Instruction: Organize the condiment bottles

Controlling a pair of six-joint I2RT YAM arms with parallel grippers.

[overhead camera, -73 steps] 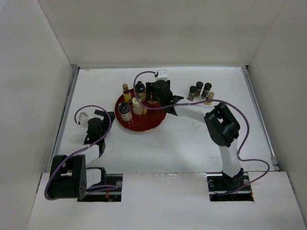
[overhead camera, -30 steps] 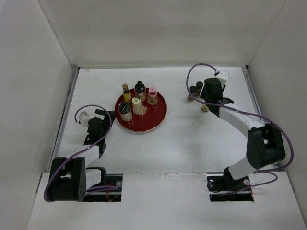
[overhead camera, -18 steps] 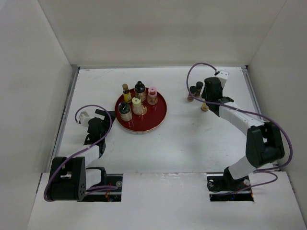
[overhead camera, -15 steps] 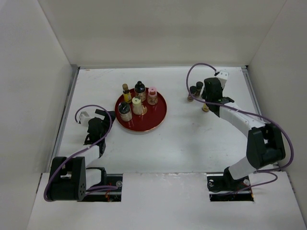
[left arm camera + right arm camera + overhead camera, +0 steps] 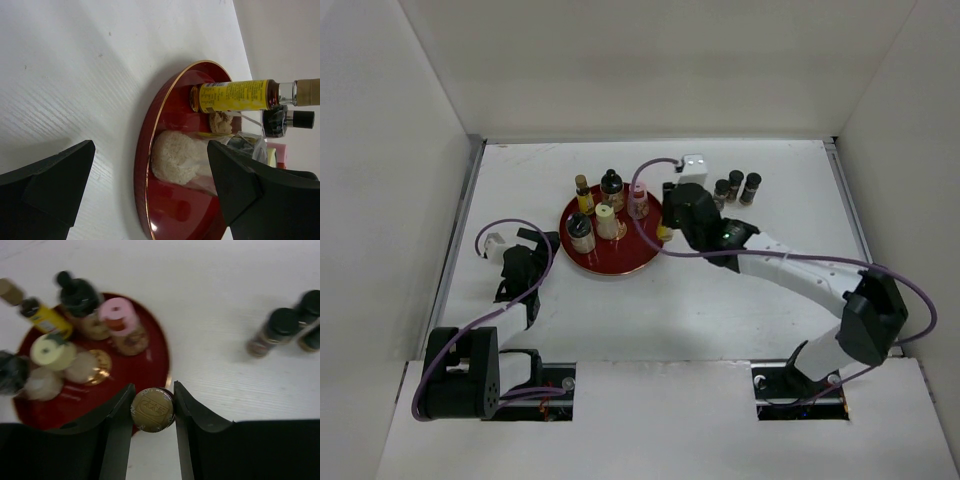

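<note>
My right gripper (image 5: 152, 407) is shut on a small gold-capped bottle (image 5: 152, 410), held above the right rim of the red tray (image 5: 150, 365). On the tray (image 5: 625, 262) stand a pink-capped bottle (image 5: 120, 320), a cream-capped one (image 5: 50, 351), a black-topped one (image 5: 77, 292), a yellow-labelled one (image 5: 42, 317) and a jar (image 5: 580, 232). Three black-capped bottles (image 5: 736, 187) stand together on the table at the back right. My left gripper (image 5: 150, 185) is open and empty, low on the table left of the tray rim (image 5: 142, 165), facing a jar of white grains (image 5: 180, 157).
White walls enclose the table on the left, back and right. The right arm (image 5: 790, 268) stretches across the middle of the table towards the tray. Its purple cable (image 5: 650, 170) loops above the tray's back edge.
The right gripper closed on the gold-capped bottle by the back-right group, lifted it and carried it left to the tray's right rim. The left arm has not moved.
</note>
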